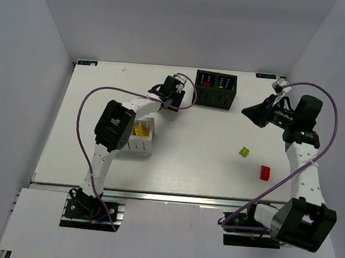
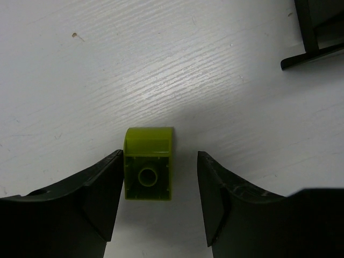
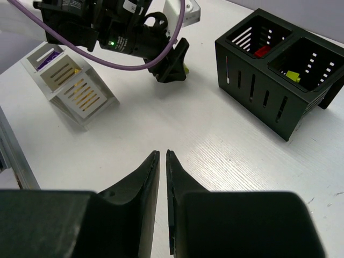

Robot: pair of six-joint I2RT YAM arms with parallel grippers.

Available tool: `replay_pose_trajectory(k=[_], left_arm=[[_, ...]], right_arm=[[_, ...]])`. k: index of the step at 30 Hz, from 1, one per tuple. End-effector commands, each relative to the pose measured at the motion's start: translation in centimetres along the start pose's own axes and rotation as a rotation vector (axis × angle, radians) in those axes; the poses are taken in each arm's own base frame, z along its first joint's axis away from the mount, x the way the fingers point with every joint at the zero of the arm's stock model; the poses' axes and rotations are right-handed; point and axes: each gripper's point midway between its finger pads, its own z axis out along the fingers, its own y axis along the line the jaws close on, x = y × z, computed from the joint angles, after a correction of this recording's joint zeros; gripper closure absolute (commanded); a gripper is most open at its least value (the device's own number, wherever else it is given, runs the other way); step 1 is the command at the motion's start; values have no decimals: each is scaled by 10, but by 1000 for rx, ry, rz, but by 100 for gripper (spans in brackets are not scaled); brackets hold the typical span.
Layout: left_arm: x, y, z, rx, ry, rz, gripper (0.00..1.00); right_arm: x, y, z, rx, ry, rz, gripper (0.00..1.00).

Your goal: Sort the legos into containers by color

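black fingers [image 2: 102, 199] of the left gripper [image 2: 159, 161] fill the bottom of the wrist view, spread wide, holding nothing. between them, on the white table [image 2: 161, 64], lies a small lime green plastic brick [image 2: 149, 171], tipped on its side with the hollow underside and centre tube facing the camera. underside looks square, so no long axis to speak of. the brick sits off-centre: against, or all but against, the view-left finger, with a clear gap to the other. judgement: closing should push it across to the middle before it clamps, and it may twist.

outward: black slotted two-compartment box [image 1: 215, 89] is just beside the left gripper, on the right arm's side. its compartment nearer the left gripper holds red, the farther one green, so the farther is the target. white slotted box [image 1: 141, 137] lies well apart from the black box, toward the arm bases. right gripper [image 3: 163, 161] faces the black box from a distance, jaws almost together, empty. left arm is the nearer.
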Motion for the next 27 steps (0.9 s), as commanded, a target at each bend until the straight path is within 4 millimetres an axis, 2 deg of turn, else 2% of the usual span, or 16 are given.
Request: replay_pose_trajectory(k=[1,6,10,11,12,13,15,16,18,19,20,22,23,25,26,27], left_arm=[[-14,2,-6,2,-23,-7,34],[-10,3,-6,-5,-10,-8,46],[-26,3,-18,0,-47,-23,81],[-34,6,-24,-11,-73,-28,85],[-55,15,-43,-48,-128,-53,88],[-51,13,-51,-54,-139,-46,91],[-78,18,-75,-57,-257,-74,95],[-83,16,-99,-20,-304,-78,96],[-118,3,-131,88,-483,-61,98],[-149,-19,-171,239,-636,-17,98],[-136,-32,-175,300,-642,12,98],[-142,-61,-194,474,-692,62,98],[-157,-71,-205,545,-724,59,97],[-166,-92,-209,672,-722,77,98],[-156,-110,-193,766,-670,88,98],[-181,-120,-209,820,-721,74,98]], right_arm=[[-13,11,-7,-40,-47,-48,85],[-13,8,-15,-31,-59,-36,85],[-13,7,-21,-27,-70,-35,85],[-12,7,-21,-26,-69,-32,87],[-12,6,-23,-17,-71,-32,88],[-11,4,-24,-9,-70,-38,90],[-8,-1,-27,25,-64,-40,94],[-5,-3,-28,39,-62,-41,95],[-4,-12,-31,90,-60,-35,100],[-2,-22,-32,145,-56,-23,100],[-2,-27,-34,172,-57,-19,100],[-1,-38,-38,235,-54,-11,100],[2,-41,-39,249,-53,-1,100],[5,-48,-43,286,-55,8,100],[4,-51,-45,309,-59,5,100],[4,-55,-48,339,-62,9,100]])
